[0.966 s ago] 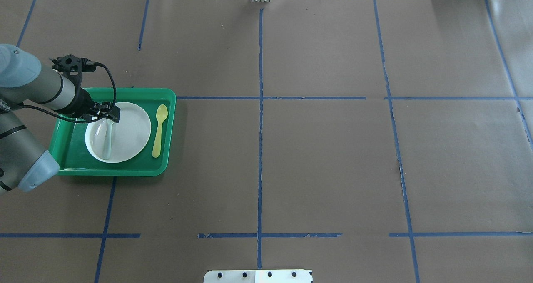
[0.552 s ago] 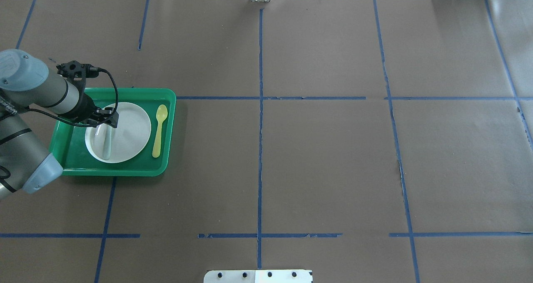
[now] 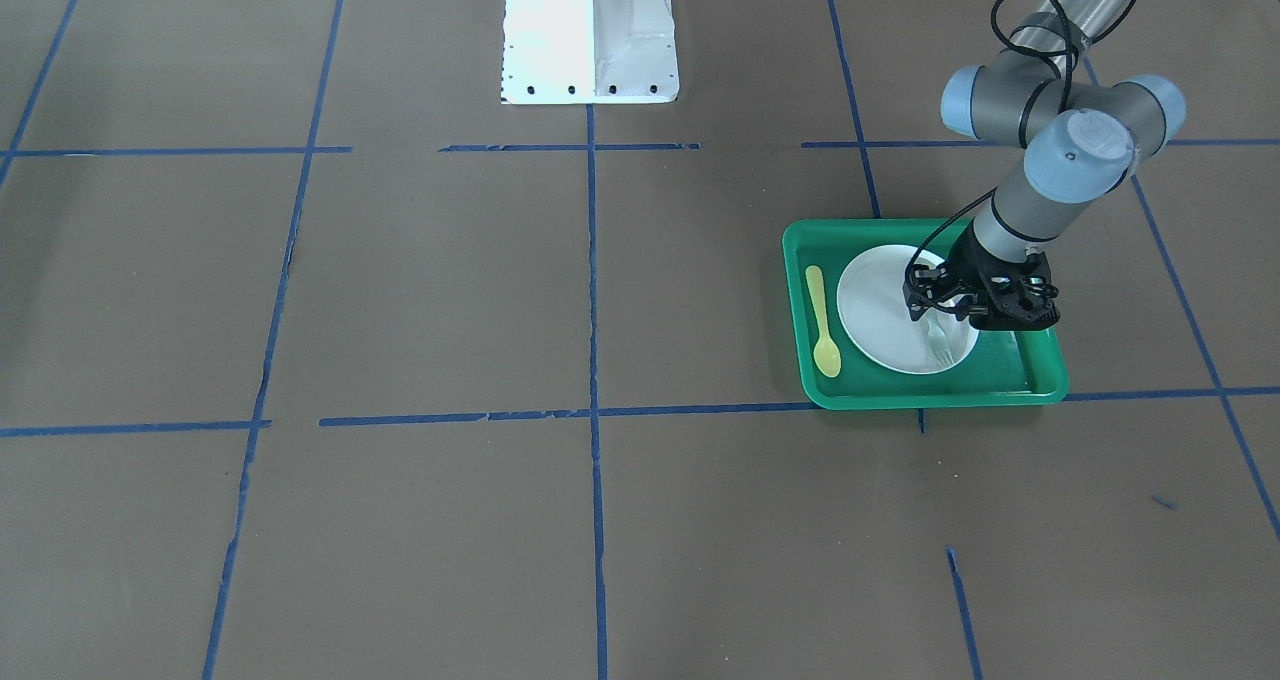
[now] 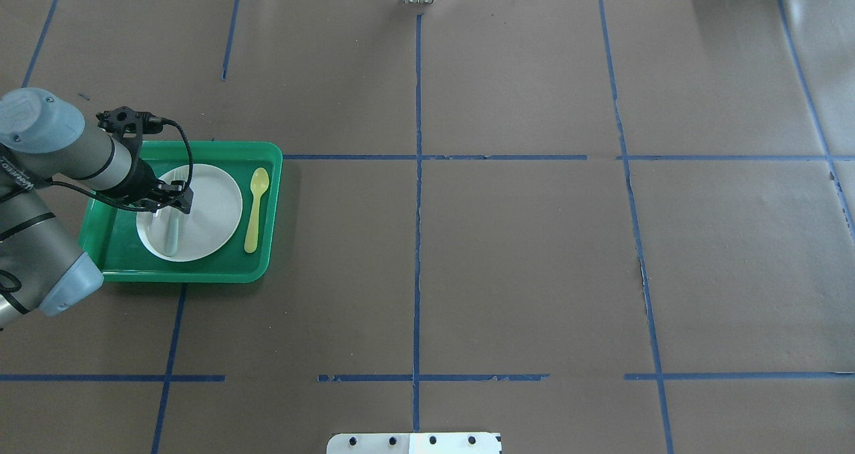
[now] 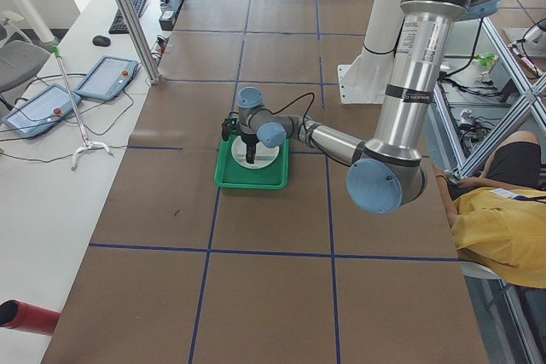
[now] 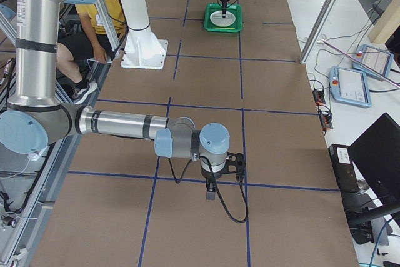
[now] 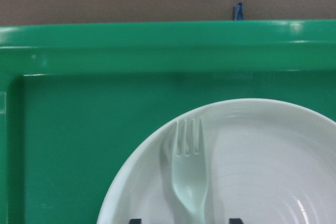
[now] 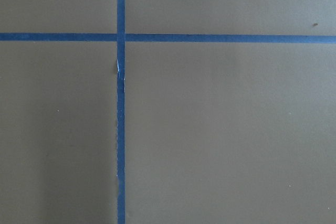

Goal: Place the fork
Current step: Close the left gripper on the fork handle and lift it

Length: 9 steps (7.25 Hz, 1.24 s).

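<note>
Black left claw point(image 7: 185, 220): sitting part open, one tip showing on either side of the fork's handle in the wrist view, not pinching anything. Over the last second it's been sliding back along the plate toward the robot, and it looks like it's dropping lower too.
Grey-white fork point(image 7: 189, 174): lying flat on the white plate point(image 7: 262, 150), tines pointing away from the robot, and not budging across that second.
What that's telling me: I'm guessing it's lining up for a grab rather than backing off, so the actual placing is still ahead. Could be wrong though.
Grey left arm point(image 4: 80, 153): reaching in over the tray's left side, wrist pointing the claw pretty much straight down over the plate's left half.
Green tray point(image 7: 157, 40): holding the plate, with the yellow spoon point(image 4: 256, 207) lying just beside it, not touching.
Brown table point(image 4: 521, 260): carrying the tray.
Far-off right claw point(image 6: 211, 193): hanging over blue tape lines well apart from all this. I can't tell if it's spread or closed.
</note>
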Each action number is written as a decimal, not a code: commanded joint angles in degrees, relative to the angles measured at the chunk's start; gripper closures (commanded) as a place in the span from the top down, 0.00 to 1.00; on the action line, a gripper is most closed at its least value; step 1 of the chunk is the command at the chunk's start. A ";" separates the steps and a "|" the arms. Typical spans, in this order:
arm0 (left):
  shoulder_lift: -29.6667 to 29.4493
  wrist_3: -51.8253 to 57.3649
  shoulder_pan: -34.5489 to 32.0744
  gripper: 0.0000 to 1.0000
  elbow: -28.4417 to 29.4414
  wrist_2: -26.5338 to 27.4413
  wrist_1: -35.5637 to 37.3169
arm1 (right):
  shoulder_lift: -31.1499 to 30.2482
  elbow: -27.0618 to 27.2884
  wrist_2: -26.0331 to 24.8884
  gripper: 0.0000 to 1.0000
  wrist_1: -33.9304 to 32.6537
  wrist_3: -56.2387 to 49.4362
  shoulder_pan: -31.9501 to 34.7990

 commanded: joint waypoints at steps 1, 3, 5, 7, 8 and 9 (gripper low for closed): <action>0.07 -0.08 0.52 0.58 -0.02 -0.02 0.00 | 0.00 0.00 0.03 1.00 -0.03 0.01 0.00; 0.24 -0.08 0.43 0.17 -0.11 -0.02 0.17 | 0.00 0.00 -0.06 1.00 -0.03 0.01 0.00; 0.42 0.00 0.43 0.00 -0.37 -0.10 0.35 | 0.00 0.00 0.03 1.00 -0.03 0.01 0.00; -0.10 0.18 0.43 0.00 -2.29 -2.11 6.37 | 0.00 0.00 0.03 1.00 -0.03 0.01 0.00; 0.24 0.53 0.17 0.00 -3.96 -4.30 6.94 | 0.00 0.00 0.03 1.00 -0.03 0.01 0.00; 0.51 0.97 -0.70 0.00 -4.67 -4.58 7.38 | 0.00 0.00 -0.06 1.00 -0.03 -0.08 0.00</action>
